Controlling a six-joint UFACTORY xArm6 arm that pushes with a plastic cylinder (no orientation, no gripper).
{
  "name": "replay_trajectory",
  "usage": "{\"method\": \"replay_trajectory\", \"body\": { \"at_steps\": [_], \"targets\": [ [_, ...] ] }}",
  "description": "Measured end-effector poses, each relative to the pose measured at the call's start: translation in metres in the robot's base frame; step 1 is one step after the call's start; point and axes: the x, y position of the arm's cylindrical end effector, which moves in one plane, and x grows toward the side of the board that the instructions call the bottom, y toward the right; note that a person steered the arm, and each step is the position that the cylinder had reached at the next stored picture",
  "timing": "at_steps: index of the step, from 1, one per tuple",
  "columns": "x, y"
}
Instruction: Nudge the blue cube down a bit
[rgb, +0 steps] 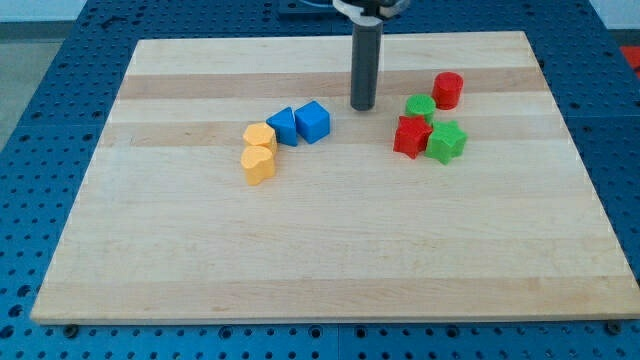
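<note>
Tip: my tip (362, 107) rests on the wooden board (320, 250), at about 2 o'clock from the blue cube (313, 122), near it but apart.
Claw: none fitted, only the bare rod, so nothing is grasped.
Blue cube: upper middle of the board, touching a blue triangular block (284, 126) at its 9 o'clock.
Yellow blocks: two (259, 137) (258, 165), at 8 o'clock from the blue pair.
Red and green blocks: clustered at 3 o'clock from my tip.

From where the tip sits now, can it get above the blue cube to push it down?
Probably yes. My tip sits up and to the view's right of the blue cube, with bare board between them. The blue triangular block touches the cube's left, not its top side.
</note>
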Motion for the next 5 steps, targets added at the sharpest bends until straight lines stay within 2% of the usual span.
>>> {"method": "replay_trajectory", "body": {
  "at_steps": [1,3,5],
  "targets": [
    [-0.025,-0.051],
    [-0.022,-0.058],
    [0.000,-0.058]
  ]
}}
